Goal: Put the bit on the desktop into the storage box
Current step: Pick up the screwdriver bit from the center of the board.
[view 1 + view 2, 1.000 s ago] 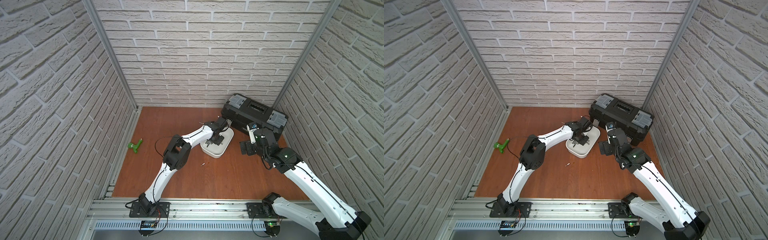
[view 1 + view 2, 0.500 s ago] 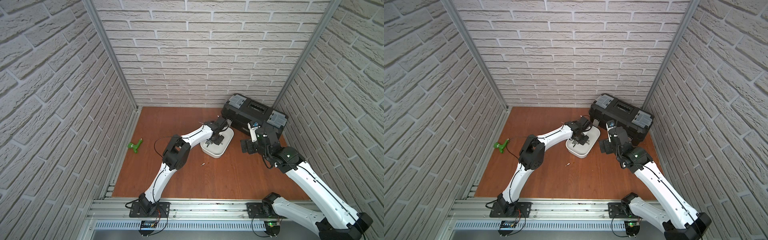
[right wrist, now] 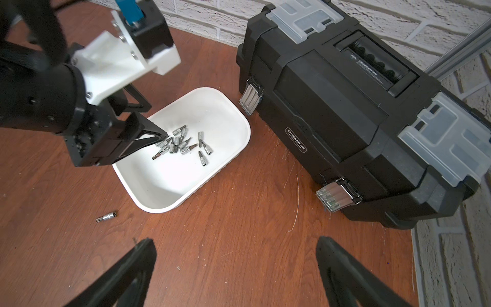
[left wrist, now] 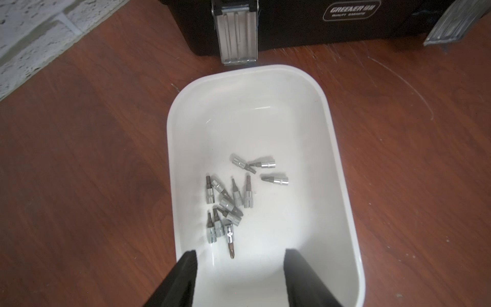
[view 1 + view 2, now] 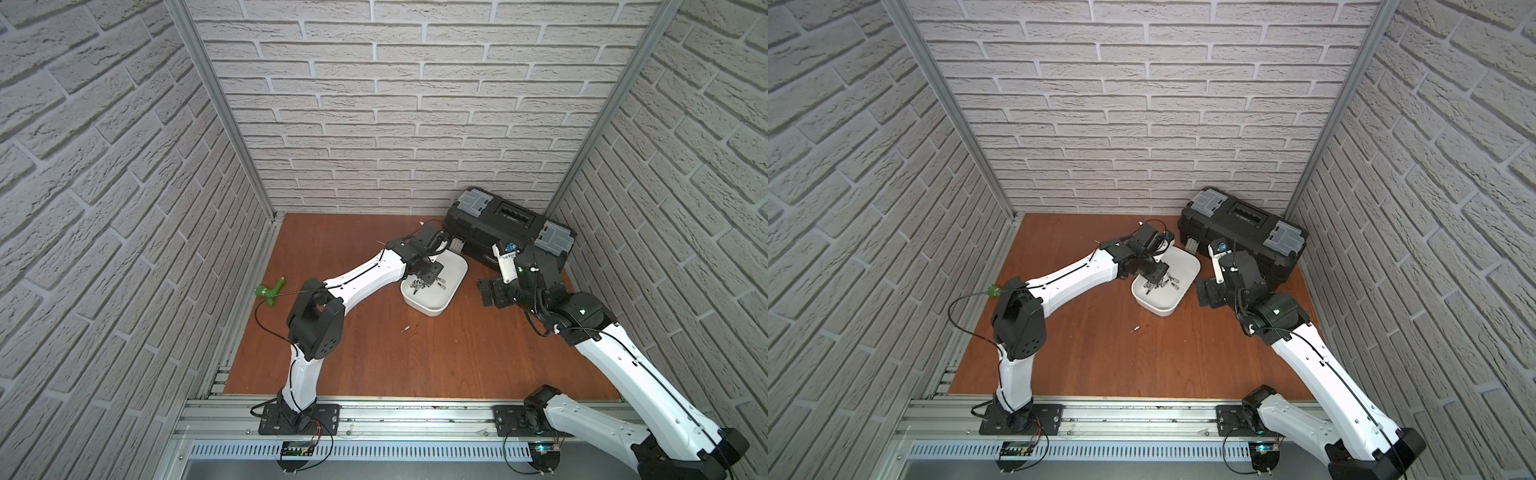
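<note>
The left hand (image 4: 240, 255) hangs well above the shallow white plastic storage box (image 4: 255, 127), jaws half parted and empty, well clear of the small steel bits (image 4: 228, 204) inside. The right hand (image 3: 236, 240) hovers wide and empty above the reddish wood-grain table (image 3: 239, 212), where one short chrome bit (image 3: 106, 215) lies near the box.

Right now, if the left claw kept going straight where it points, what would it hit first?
Probably the bits piled in the storage box, ahead of the left gripper; the box's white floor lies right beneath them. Exact depth is unclear.
</note>
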You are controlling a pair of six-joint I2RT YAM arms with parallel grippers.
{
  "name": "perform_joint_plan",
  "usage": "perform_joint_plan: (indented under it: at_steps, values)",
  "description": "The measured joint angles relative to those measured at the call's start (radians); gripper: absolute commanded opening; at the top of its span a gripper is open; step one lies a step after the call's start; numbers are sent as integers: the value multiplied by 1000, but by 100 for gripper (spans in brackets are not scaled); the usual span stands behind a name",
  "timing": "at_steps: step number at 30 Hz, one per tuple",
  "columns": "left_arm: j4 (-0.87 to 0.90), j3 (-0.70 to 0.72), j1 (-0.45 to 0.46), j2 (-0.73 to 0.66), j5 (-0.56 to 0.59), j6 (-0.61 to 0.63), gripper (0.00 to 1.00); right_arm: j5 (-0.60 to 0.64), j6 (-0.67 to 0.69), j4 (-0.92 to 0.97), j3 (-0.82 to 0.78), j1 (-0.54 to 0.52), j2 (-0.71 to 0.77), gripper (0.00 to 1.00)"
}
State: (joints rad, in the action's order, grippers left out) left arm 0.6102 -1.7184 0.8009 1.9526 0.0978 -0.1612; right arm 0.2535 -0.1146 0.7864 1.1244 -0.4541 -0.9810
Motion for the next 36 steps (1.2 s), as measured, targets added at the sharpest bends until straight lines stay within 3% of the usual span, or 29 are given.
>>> perform_joint_plan:
  at_steps: [9, 25, 30, 36]
  values:
    - [-49, 194, 1, -204, 48, -15, 81, -32, 12, 24, 13, 0, 3, 99]
    - [-55, 585, 28, -645, 108, -60, 97, -16, 11, 32, 21, 0, 34, 99]
    - [-47, 686, 60, -724, 119, -94, 97, -2, -10, 24, 14, 0, 52, 99]
    - [-32, 733, 113, -697, 95, -127, 90, 8, -26, 18, 9, 0, 55, 99]
